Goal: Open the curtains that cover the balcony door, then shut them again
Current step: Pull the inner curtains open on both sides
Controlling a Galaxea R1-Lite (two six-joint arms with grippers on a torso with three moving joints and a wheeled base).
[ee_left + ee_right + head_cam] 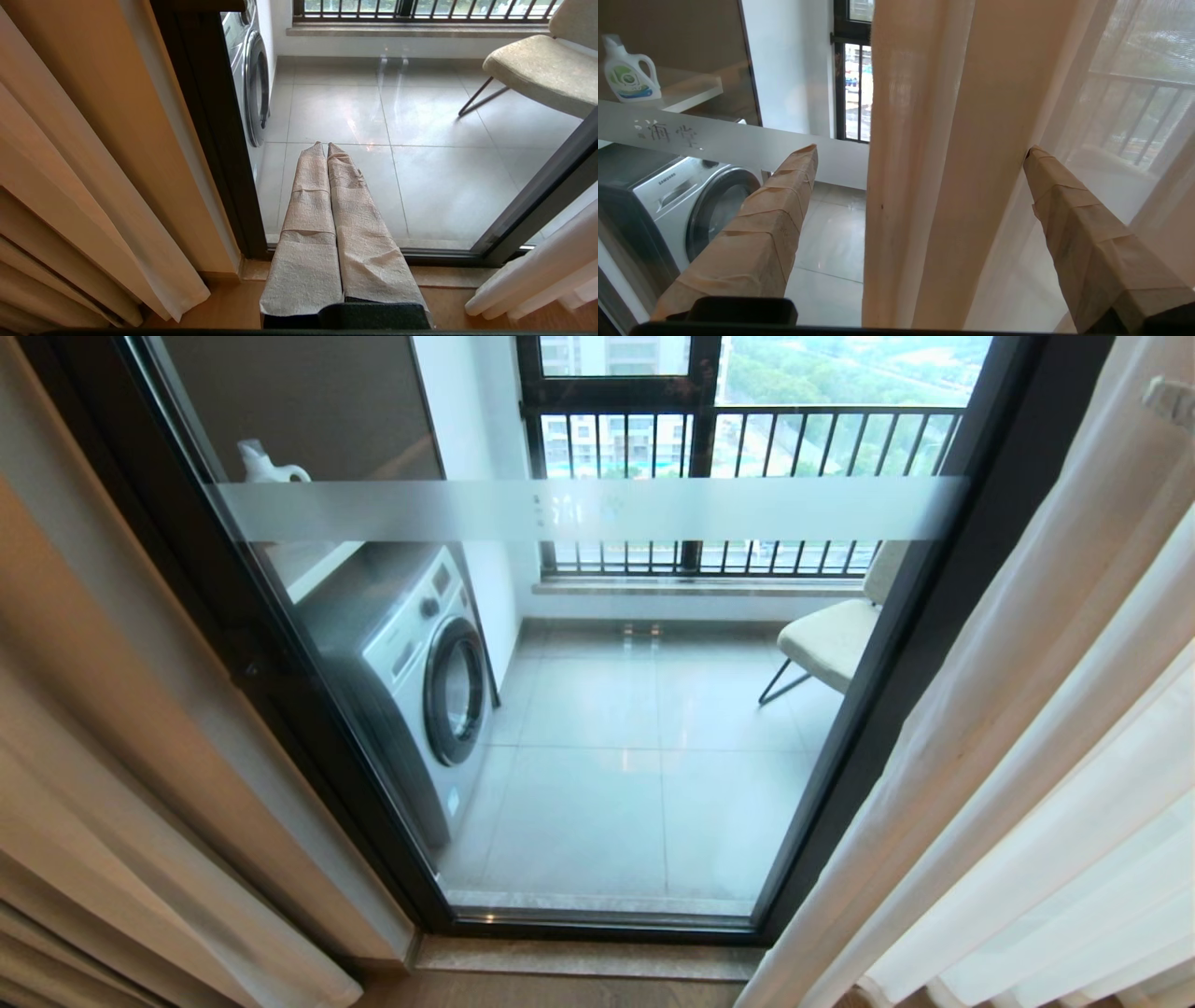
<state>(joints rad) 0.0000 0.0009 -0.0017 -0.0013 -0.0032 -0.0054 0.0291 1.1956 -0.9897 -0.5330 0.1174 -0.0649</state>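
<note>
Two curtain stacks, both pulled aside now, so the balcony door (597,709) glass is bare between them and the closing half is what's left, I'd judge.

Left panel (70,186) hangs bunched just beside the left hand (325,145), on its outer side. That hand is parked low, fingers pressed shut, empty, pointing at the glass.

Right hand (920,154): fingers spread wide with a beige fold of the right panel (952,140) hanging between them, not pinched yet. Sheer layer (1111,116) sits just past the outer finger.

Handling guess: soft woven cloth, limp, heavy enough to drag on its rail, not fragile. The thin sheer will slip out easily and may snag. Best to close on the leading edge of the thick drape, several pleats at once, at the height where the hand is now, then pull sideways along the track rather than down. Rail itself isn't in view.
</note>
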